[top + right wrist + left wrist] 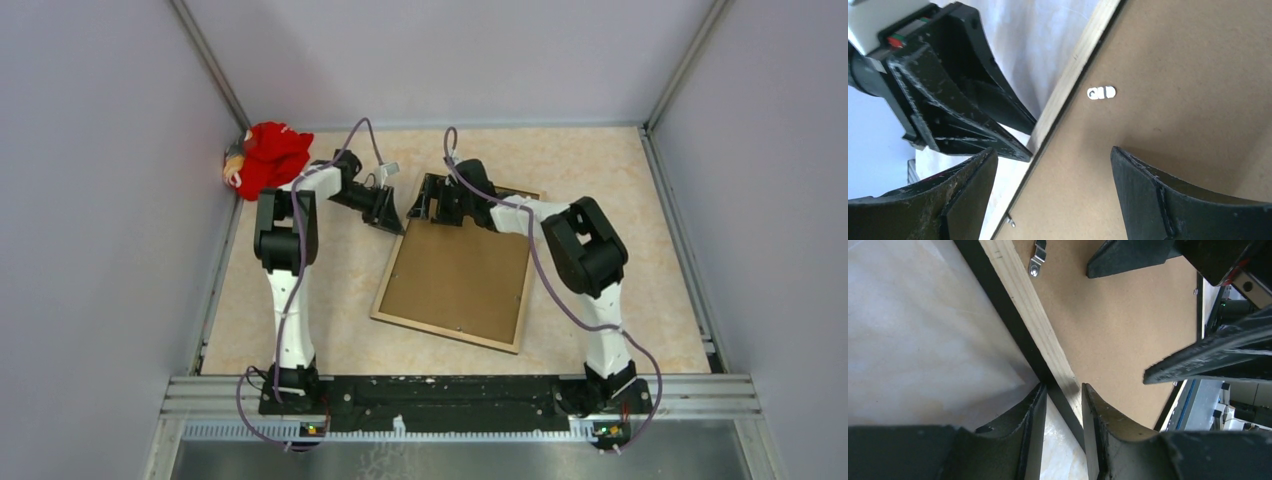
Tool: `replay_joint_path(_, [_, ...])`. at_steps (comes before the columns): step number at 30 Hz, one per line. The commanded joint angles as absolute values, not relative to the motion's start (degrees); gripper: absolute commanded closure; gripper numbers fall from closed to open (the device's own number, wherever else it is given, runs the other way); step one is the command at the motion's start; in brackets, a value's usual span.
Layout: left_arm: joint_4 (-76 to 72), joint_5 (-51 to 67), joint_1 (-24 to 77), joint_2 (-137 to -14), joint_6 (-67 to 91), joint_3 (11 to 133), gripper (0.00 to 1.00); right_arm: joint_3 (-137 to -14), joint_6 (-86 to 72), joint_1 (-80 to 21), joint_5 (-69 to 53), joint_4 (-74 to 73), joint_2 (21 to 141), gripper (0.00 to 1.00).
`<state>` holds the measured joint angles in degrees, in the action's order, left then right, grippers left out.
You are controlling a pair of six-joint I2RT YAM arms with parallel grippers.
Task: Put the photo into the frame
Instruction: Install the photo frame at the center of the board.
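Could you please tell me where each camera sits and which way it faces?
Top external: above and behind, looking down at the table; left arm, right arm show.
Left wrist: looks past the left gripper at the frame.
Right wrist: looks past the right gripper at the backing board.
Both wrist views show the frame.

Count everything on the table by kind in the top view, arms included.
Robot arms: 2 (left, right)
Frame, lying back up: 1
Brown backing board: 1
Red cloth bundle: 1
Total: 5
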<state>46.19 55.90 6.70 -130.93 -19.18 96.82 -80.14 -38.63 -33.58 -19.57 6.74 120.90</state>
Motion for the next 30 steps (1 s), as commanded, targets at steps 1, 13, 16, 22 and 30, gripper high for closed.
replay_joint_path(1, [45.58, 56.81, 6.86, -131.73, -18.75, 97.47, 0.63, -85.13, -38.99, -33.54, -20.93, 8.10, 123.71, 0.16])
replay_joint_path(13, [45.02, 56.96, 6.86, -130.71, -19.75, 94.91, 0.66, -89.58, -40.81, -33.19, -21.48, 7.98, 129.53, 0.17])
replay_joint_path(16, [44.86, 56.98, 6.86, -130.60, -19.93, 94.62, 0.66, -90.03, -40.63, -33.12, -21.08, 7.77, 130.01, 0.18])
replay_joint_path(22, [44.86, 57.24, 6.86, -130.24, -20.23, 94.07, 0.67, -91.62, -39.84, -32.97, -20.10, 6.45, 131.21, 0.18])
replay_joint_path(30, [45.34, 57.14, 6.86, -129.86, -21.11, 93.59, 0.67, -93.60, -39.29, -32.97, -20.24, 5.75, 133.04, 0.18])
